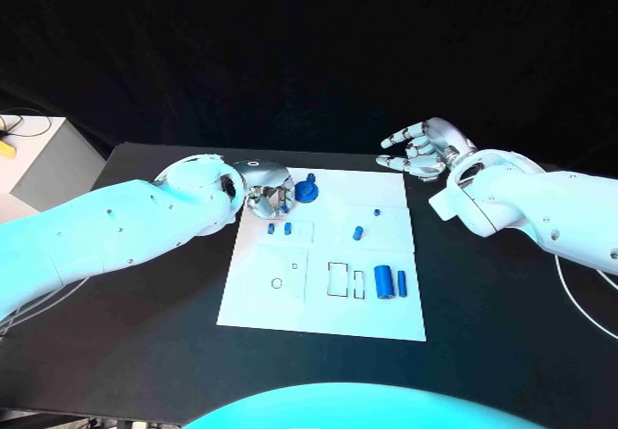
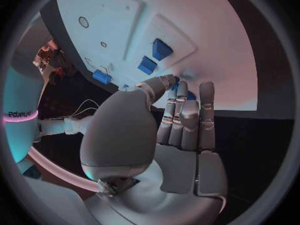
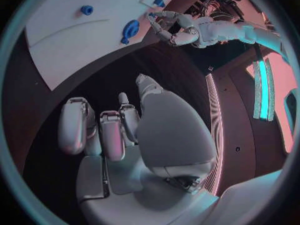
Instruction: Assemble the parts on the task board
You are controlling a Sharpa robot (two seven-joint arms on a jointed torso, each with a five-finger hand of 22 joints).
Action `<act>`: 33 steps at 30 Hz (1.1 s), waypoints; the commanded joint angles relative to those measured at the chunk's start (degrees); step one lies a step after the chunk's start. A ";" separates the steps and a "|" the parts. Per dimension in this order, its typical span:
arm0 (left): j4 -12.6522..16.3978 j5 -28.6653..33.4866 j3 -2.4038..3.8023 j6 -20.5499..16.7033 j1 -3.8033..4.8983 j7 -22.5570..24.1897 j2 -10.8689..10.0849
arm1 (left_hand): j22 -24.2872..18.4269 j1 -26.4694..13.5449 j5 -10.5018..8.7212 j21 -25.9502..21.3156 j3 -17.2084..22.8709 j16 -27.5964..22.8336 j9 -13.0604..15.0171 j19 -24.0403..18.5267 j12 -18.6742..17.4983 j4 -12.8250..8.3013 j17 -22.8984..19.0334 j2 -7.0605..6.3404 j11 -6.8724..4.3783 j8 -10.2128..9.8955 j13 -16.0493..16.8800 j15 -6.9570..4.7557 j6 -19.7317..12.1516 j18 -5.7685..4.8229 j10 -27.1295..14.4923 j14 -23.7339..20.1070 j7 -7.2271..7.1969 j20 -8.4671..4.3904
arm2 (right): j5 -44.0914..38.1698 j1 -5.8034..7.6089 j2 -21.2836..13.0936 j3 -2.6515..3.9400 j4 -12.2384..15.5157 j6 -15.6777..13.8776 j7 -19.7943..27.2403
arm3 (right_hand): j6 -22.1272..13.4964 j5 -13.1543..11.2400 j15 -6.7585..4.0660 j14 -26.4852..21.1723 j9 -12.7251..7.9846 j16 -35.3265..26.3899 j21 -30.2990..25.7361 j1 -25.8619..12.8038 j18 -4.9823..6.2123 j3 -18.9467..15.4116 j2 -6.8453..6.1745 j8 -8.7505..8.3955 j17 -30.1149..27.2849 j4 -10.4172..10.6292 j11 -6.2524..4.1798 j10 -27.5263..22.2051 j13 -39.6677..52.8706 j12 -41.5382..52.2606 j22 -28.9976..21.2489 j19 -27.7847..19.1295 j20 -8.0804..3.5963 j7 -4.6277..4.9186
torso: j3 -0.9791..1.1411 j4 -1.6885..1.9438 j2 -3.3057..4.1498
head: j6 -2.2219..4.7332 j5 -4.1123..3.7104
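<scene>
Reaching over the far left corner of the task board [image 1: 258, 295], the left hand [image 1: 268, 198] hovered by a round blue part [image 1: 306, 190].
Whether its curled fingers touched or pinched that part could not be told. On the white board lay two small blue parts [image 1: 279, 228] below the hand, two more [image 1: 359, 232] toward the right, and two blue cylinders [image 1: 391, 281] beside printed outlines. The right hand [image 1: 421, 150] hung curled and holding nothing over the black table [image 1: 129, 357] beyond the board's far right corner.
</scene>
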 commanded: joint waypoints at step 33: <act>-0.01 0.08 -0.11 0.07 -0.37 0.26 -0.19 | 0.06 0.15 -0.17 0.34 -2.02 1.30 -0.44 -0.33 6.84 -1.15 0.81 0.94 -0.18 -2.78 5.83 -0.11 -0.38 0.86 -4.17 0.04 0.17 -0.64 | -0.23 -0.07 -0.14 0.02 0.02 0.42 0.62 | -0.08 0.34 -0.14 3.53 -0.05 -0.22 -0.20 -0.48 0.47 0.34 -0.03 0.34 4.88 0.03 0.03 -0.22 0.76 -0.09 0.80 -0.08 -0.32 -0.09 | -0.01 0.04 -0.06 | -0.39 0.09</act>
